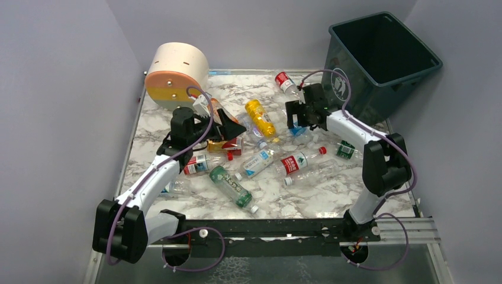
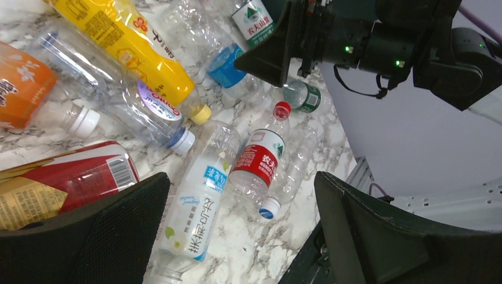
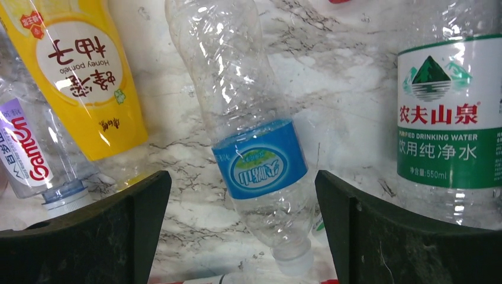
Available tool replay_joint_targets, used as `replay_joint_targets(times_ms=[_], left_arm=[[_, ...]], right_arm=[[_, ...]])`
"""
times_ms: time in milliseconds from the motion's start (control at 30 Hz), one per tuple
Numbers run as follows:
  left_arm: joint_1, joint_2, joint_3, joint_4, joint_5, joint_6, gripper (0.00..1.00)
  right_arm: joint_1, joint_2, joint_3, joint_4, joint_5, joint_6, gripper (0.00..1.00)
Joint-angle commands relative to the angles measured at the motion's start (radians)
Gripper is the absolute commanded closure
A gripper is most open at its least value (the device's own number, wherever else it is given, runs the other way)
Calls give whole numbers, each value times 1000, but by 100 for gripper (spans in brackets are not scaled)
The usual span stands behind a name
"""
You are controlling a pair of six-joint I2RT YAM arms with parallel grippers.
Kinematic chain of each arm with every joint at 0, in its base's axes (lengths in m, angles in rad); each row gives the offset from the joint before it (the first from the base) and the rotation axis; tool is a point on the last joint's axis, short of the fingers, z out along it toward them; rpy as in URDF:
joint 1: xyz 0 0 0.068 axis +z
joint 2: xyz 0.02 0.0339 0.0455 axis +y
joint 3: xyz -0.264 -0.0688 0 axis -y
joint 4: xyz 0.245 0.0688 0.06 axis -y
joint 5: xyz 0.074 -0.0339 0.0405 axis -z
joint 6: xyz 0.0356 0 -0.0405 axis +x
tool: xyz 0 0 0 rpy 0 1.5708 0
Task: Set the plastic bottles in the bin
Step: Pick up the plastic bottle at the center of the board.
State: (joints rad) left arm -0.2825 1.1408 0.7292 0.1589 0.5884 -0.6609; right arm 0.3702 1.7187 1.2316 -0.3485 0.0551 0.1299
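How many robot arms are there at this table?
2. The left arm reaches over bottles near the cream cylinder; the right arm reaches over others near the bin. No further arm shows.

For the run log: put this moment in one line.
left gripper open | right gripper open over blue-label bottle | bin looks empty
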Motion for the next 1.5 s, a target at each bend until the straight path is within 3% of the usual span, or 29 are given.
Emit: replay_joint_targets(times_ms=[0, 367, 567, 1100, 1467], left_arm=[[-22, 2, 36, -22, 12, 18, 1], [-47, -18, 80, -129, -74, 70, 1], [-50, -22, 79, -136, -82, 75, 1], [-52, -20, 77, -142, -89, 87, 1], [-53, -35, 84, -159, -100, 89, 1]], right_arm=[[3, 54, 50, 23, 19, -41, 6], [8, 161, 95, 19, 21, -42, 7], [16, 191, 108, 16, 18, -39, 15], [25, 176, 109, 1, 26, -38, 47], [25, 51, 134, -19, 23, -52, 51]])
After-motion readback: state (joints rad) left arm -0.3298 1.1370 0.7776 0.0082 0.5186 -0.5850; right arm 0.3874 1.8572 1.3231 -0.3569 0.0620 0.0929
